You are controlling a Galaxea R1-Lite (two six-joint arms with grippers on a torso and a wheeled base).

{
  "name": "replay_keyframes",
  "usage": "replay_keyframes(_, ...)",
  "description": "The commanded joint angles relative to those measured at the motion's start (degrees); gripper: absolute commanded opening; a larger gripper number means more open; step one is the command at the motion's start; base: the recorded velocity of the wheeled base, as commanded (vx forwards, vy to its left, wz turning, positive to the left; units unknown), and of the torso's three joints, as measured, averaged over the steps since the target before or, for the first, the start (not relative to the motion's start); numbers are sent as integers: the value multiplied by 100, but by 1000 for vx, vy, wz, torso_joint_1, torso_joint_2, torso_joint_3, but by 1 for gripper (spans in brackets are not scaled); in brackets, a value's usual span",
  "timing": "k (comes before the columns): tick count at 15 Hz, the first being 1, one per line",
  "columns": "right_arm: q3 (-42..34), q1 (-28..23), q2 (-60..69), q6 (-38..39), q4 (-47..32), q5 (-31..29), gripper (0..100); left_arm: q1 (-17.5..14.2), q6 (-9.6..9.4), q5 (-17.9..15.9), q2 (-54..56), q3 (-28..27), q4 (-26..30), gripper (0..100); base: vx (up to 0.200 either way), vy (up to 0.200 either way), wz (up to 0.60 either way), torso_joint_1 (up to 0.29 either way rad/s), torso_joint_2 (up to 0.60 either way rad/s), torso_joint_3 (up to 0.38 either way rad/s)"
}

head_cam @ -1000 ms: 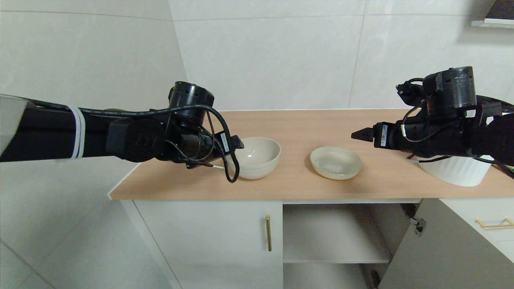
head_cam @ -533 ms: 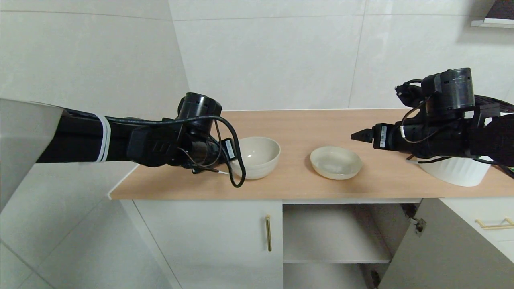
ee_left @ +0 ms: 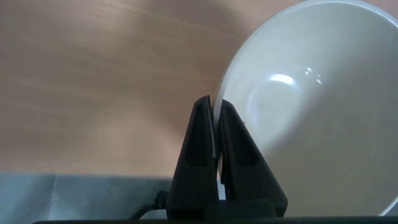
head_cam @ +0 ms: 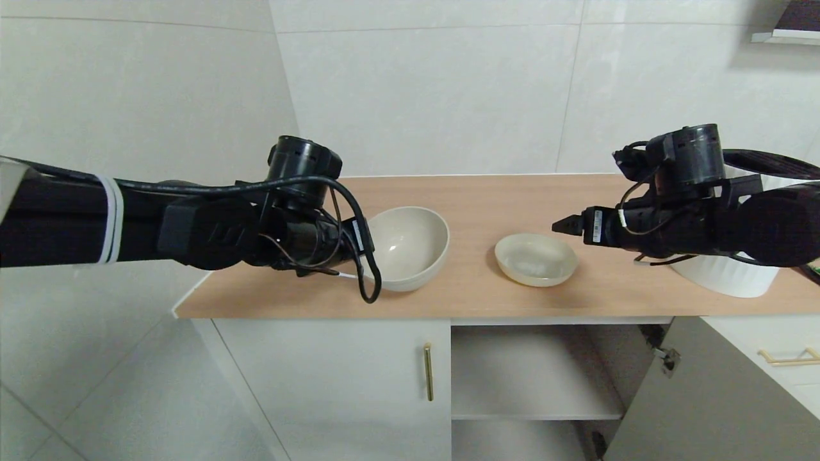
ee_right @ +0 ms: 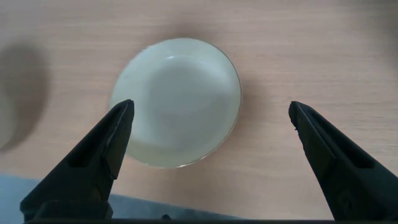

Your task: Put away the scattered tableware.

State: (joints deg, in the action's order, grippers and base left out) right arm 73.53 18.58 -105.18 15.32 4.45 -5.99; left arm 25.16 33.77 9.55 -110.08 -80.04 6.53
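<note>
A cream bowl (head_cam: 410, 246) is tilted on the wooden counter (head_cam: 487, 205), its left rim low. My left gripper (head_cam: 366, 245) is shut on that rim; in the left wrist view its fingers (ee_left: 214, 106) pinch the bowl (ee_left: 311, 118) wall. To the right a shallow cream dish (head_cam: 536, 258) lies flat on the counter. My right gripper (head_cam: 565, 225) hovers open just right of and above it. The right wrist view has the dish (ee_right: 177, 102) between the spread fingers of the right gripper (ee_right: 210, 109), well apart from it.
A white ribbed bowl (head_cam: 730, 276) stands at the counter's right end, under my right arm. Below, the cabinet is open, with a bare shelf (head_cam: 532, 378) and its door (head_cam: 692, 390) swung out to the right. The left door has a gold handle (head_cam: 428, 371).
The cream bowl has tipped down at its left rim in my left gripper's hold. My right arm has shifted a little left and lower, toward the dish.
</note>
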Motion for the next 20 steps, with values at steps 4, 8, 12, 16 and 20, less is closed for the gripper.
replay_keyframes(4, 346, 5, -1004, 67, 3, -439, 100, 50, -2, -14, 532, 217, -3, 0, 0, 0, 0, 0, 0, 0)
replay_keyframes(8, 399, 5, -1189, 76, 91, -614, 100, 121, -2, -14, 540, 217, -3, 0, 0, 0, 0, 0, 0, 0)
replay_keyframes(12, 390, 5, -1198, 94, 100, -597, 0, 121, -2, -14, 540, 217, -3, 0, 0, 0, 0, 0, 0, 0)
replay_keyframes(16, 381, 23, -1198, 111, 170, -588, 0, 121, -2, -14, 540, 217, -3, 0, 0, 0, 0, 0, 0, 0)
replay_keyframes(20, 100, 32, -407, 366, 135, -289, 0, 200, -98, -23, 786, 490, -3, 0, 0, 0, 0, 0, 0, 0)
